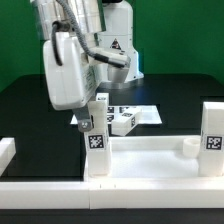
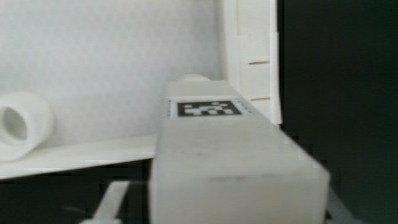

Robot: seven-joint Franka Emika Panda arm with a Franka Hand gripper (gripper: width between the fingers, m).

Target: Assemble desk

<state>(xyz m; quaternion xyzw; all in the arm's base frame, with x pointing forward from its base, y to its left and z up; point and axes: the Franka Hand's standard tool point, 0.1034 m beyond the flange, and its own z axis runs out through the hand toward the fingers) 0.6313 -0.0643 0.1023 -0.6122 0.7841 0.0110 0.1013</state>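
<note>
Nearest, tabletop [image 1: 150, 158] lies sockets-up to take legs. Tagged leg [image 1: 97, 140] stands at its 9 o'clock corner, second leg [image 1: 212, 130] at 3 o'clock. Gripper [image 1: 88, 116] sits against the tagged leg's top, presumably seating it; it's closed on the leg. Marker board [image 1: 135, 112] lies beyond.

No words, numbers or brands are legible. Black-and-white square tags mark one upright leg [image 1: 97, 140], a second leg [image 1: 213, 138] and the marker board [image 1: 146, 112].

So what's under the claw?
A white square plastic leg with a black-and-white tag, upright at a corner of the white rimmed tabletop. The claw covers its top and grips it.
</note>
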